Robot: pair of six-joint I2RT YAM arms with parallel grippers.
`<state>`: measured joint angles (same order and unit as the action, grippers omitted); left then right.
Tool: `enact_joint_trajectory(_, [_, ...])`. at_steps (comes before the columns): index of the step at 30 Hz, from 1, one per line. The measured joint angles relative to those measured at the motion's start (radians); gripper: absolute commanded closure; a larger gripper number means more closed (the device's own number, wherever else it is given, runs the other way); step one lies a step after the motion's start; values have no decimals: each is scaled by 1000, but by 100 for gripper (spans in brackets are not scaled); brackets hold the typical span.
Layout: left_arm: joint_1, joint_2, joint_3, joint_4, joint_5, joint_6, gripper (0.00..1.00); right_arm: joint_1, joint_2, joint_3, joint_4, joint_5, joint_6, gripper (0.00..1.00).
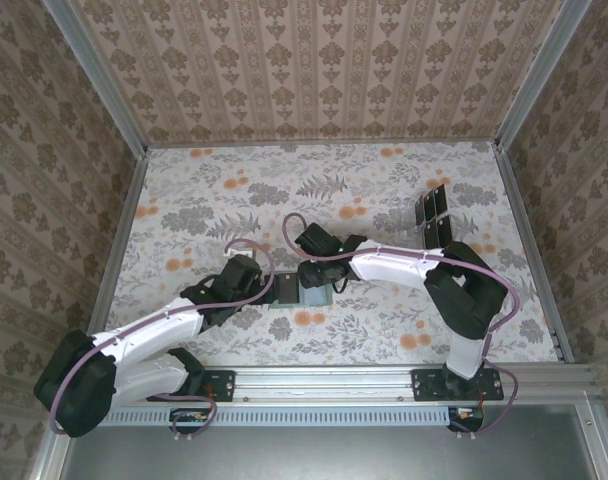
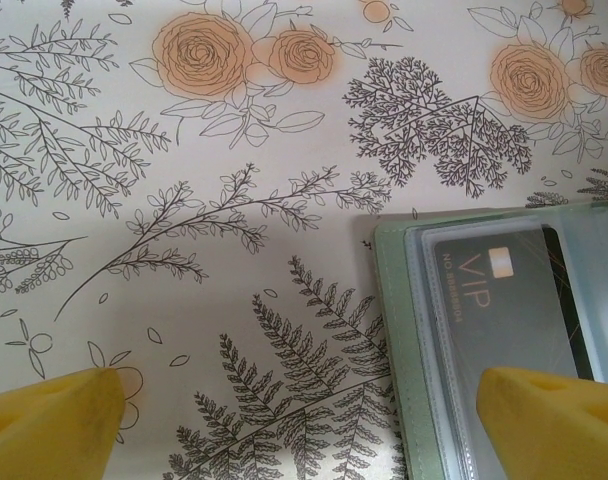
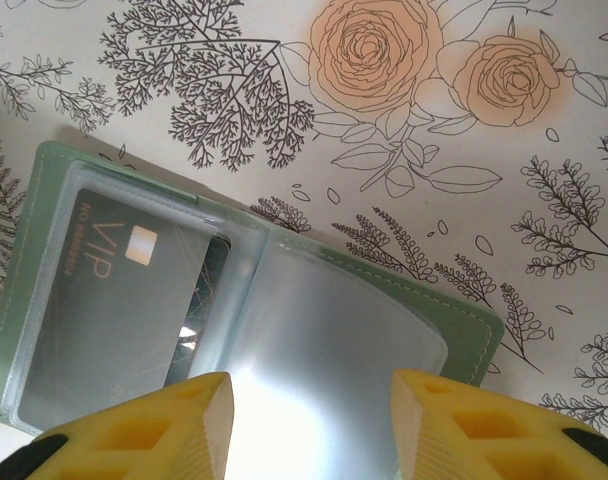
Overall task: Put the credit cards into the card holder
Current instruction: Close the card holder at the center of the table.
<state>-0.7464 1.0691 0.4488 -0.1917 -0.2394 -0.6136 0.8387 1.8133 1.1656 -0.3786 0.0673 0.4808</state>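
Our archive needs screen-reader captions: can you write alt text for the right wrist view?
An open grey-green card holder lies on a floral tablecloth, one dark card marked VIP in its left clear pocket. The right hand shows at the bottom edge, its yellow fingers spread apart.

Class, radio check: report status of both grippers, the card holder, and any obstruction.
Left gripper open over edge of card holder. Right gripper open above its clear sleeve. One VIP card inside. Nothing blocking.
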Motion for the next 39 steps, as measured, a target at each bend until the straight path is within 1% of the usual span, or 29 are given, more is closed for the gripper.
enact_joint_trajectory(8, [0, -5, -18, 5, 3, -2, 0, 0, 40, -4, 1, 0, 0, 55])
enact_joint_trajectory(15, [0, -2, -24, 26, 12, -1, 0, 0, 34, -14, 7, -10, 2, 54])
enact_joint_trajectory(18, [0, 15, -24, 46, 24, 0, 0, 0, -10, -32, 8, -18, 12, 54])
enact_joint_trajectory(22, [1, 51, -24, 81, 46, 3, 0, 0, -110, -60, 9, -14, 24, 53])
enact_joint_trajectory(28, [2, 109, -23, 158, 91, 16, 0, -11, -239, -150, 16, 34, 66, 50])
enact_joint_trajectory(33, [2, 171, -20, 232, 137, 31, 0, -45, -249, -246, 31, 53, 103, 50])
enact_joint_trajectory(39, [2, 233, -5, 285, 166, 34, 0, -65, -216, -271, 61, 57, 126, 54])
